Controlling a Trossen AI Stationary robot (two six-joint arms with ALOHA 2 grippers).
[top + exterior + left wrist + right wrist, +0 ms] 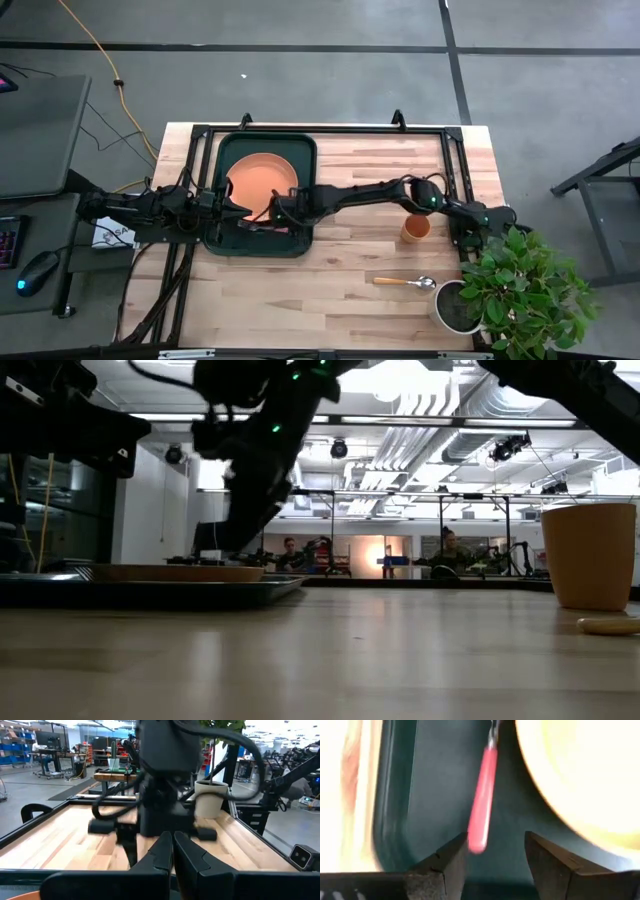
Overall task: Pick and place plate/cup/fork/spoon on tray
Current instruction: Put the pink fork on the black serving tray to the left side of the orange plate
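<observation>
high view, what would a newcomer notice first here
Both dark arms meet over the dark green tray at the table's left, where the orange plate already sits. The right hand stands open just above the pink-handled fork lying on the tray beside the plate. To the right, the orange cup and spoon wait on bare wood.

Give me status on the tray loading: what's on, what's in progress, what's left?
Done: the plate sits on the tray.
In hand: the fork lies on the tray floor beside the plate, with the right tool open just above its handle, apparently releasing it. The left tool is shut, waiting at the tray's left edge.
Left: the cup and the spoon are on the table.
</observation>
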